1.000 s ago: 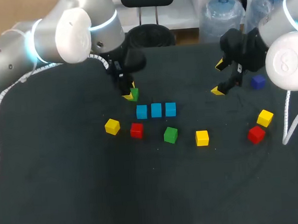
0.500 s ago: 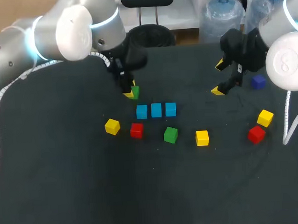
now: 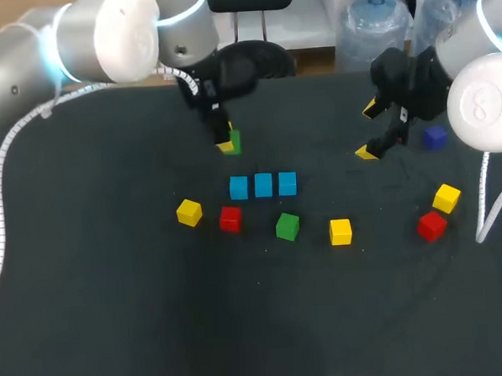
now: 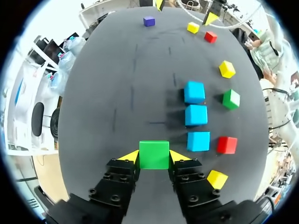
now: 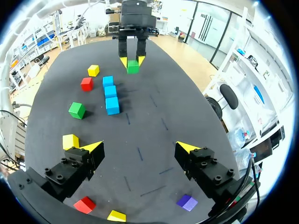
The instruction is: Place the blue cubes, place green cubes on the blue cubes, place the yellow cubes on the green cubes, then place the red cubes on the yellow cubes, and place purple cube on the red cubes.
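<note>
1. While it hangs over the bench (image 3: pixel 113 288), the left claw (image 3: pixel 228 144) grips a green cube (image 4: pixel 154 154) between both tips, beyond the row of three blue cubes (image 3: pixel 263 185).
2. Holding nothing, the right claw (image 5: pixel 140 147) gapes wide near the purple cube (image 3: pixel 434 137).

Your head camera looks down on the whole bench (image 3: pixel 115 330) from high behind. Your wrist cameras sit low, sighting along the left end effector (image 4: pixel 154 156) and the right end effector (image 5: pixel 140 146) toward each other; all share the blue cubes (image 3: pixel 263 185).
</note>
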`<state>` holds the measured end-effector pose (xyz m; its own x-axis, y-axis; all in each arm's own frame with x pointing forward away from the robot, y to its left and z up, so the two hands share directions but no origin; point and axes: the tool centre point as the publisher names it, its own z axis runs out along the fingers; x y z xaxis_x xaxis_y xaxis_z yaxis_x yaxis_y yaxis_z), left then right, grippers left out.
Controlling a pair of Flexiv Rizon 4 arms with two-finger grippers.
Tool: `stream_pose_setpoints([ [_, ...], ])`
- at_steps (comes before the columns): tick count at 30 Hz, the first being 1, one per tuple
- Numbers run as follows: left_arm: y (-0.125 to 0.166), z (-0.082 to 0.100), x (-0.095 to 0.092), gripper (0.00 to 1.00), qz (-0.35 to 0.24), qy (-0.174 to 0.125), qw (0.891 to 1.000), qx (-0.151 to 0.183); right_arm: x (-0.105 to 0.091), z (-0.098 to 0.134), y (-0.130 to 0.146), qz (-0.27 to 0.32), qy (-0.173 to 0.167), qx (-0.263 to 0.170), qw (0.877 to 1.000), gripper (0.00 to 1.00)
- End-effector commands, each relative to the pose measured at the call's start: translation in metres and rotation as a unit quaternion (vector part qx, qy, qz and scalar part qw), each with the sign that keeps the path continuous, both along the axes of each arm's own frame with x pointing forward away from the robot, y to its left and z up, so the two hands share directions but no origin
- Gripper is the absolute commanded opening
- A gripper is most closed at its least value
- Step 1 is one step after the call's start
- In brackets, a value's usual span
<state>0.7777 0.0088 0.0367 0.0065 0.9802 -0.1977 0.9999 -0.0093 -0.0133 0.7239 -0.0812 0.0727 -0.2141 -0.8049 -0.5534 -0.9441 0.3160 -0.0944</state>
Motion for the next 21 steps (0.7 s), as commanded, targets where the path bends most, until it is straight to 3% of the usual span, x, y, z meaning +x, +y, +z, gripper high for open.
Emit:
stream_pose_setpoints([
  [1, 0.001, 0.007, -0.015, 0.00, 0.007, -0.013, 1.000, -0.001, 0.001, -0.001, 0.000, 0.001, 0.000, 0.001, 1.000, 1.00],
  [21, -0.014, 0.022, -0.055, 0.00, 0.031, -0.038, 0.999, -0.018, 0.001, -0.001, 0.000, 0.001, 0.000, 0.001, 1.000, 1.00],
])
